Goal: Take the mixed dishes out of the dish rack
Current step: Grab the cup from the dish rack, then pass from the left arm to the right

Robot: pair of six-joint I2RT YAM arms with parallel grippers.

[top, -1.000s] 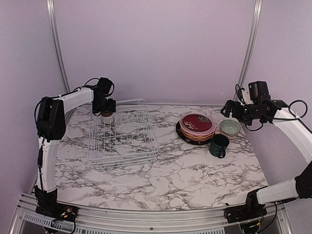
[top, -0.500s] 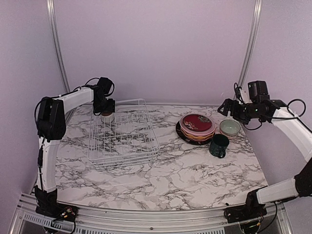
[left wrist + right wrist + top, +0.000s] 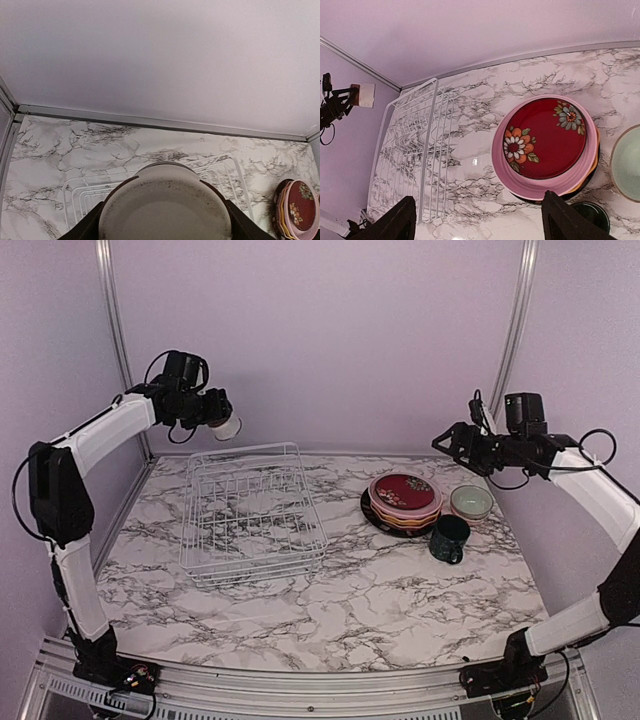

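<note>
My left gripper (image 3: 218, 424) is shut on the white-and-brown cup (image 3: 229, 428) and holds it high above the far left corner of the white wire dish rack (image 3: 250, 512). In the left wrist view the cup (image 3: 165, 205) fills the space between the fingers, with the rack (image 3: 225, 172) below. The rack holds no dishes. My right gripper (image 3: 443, 441) is open and empty above the plate stack (image 3: 405, 502). The floral red plate (image 3: 546, 137) lies on top, over a pink plate (image 3: 517, 177). The pale green bowl (image 3: 471, 502) and the dark green mug (image 3: 449, 538) stand beside the stack.
The dishes cluster at the table's right rear. The rack (image 3: 410, 155) stands left of centre. The purple back wall and two metal posts (image 3: 112, 330) close off the far side. Marble tabletop (image 3: 380, 610) lies in front.
My left gripper has lifted the cup out of the rack's far left corner and raised it high. My right gripper has moved a little left and up.
</note>
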